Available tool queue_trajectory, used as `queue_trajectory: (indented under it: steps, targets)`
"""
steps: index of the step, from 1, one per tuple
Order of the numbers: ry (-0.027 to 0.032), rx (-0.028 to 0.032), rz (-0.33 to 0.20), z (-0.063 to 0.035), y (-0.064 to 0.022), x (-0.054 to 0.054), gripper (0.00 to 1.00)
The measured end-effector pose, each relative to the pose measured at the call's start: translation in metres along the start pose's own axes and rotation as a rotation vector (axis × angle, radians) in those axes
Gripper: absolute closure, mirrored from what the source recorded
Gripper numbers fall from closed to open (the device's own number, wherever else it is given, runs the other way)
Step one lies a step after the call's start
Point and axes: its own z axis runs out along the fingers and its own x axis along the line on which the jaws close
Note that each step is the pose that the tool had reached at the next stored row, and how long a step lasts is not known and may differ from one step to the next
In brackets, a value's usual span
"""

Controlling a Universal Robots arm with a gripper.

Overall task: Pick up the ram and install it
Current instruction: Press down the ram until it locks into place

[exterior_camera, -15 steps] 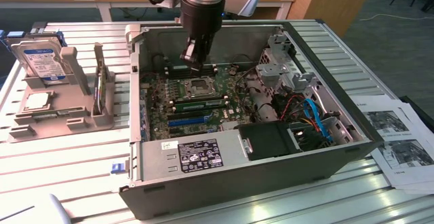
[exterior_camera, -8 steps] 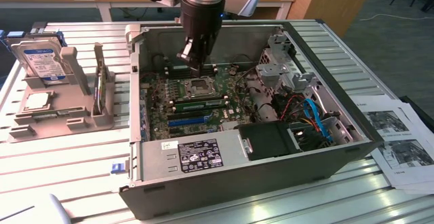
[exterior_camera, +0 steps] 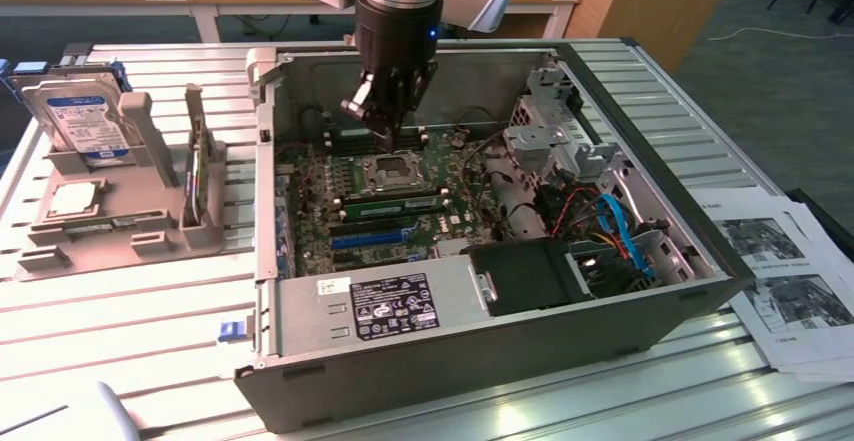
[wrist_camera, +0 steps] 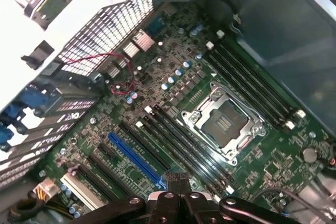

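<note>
The pincer (exterior_camera: pixel 391 139) is clenched and grips nothing that can be seen; it hangs over the open computer case (exterior_camera: pixel 467 361), well above the motherboard (wrist_camera: pixel 173 77). The CPU socket (exterior_camera: pixel 396 169) sits beneath its tips. The ram (exterior_camera: pixel 400 204) is still in the holder on the left; the stick in a memory slot just past that socket from the pincer, short of the blue slot strip (exterior_camera: pixel 374 236), is another one. This looks like the start, before the ram is picked up. The next move calls for opening the pincer and going to the holder on the left to pick up the ram.
</note>
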Motion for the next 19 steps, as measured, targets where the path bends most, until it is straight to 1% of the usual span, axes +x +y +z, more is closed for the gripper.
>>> queue_trajectory:
  steps: [19]
  targets:
    - [-0.0028,0.0002,0.337,0.0,0.0,0.0,0.9]
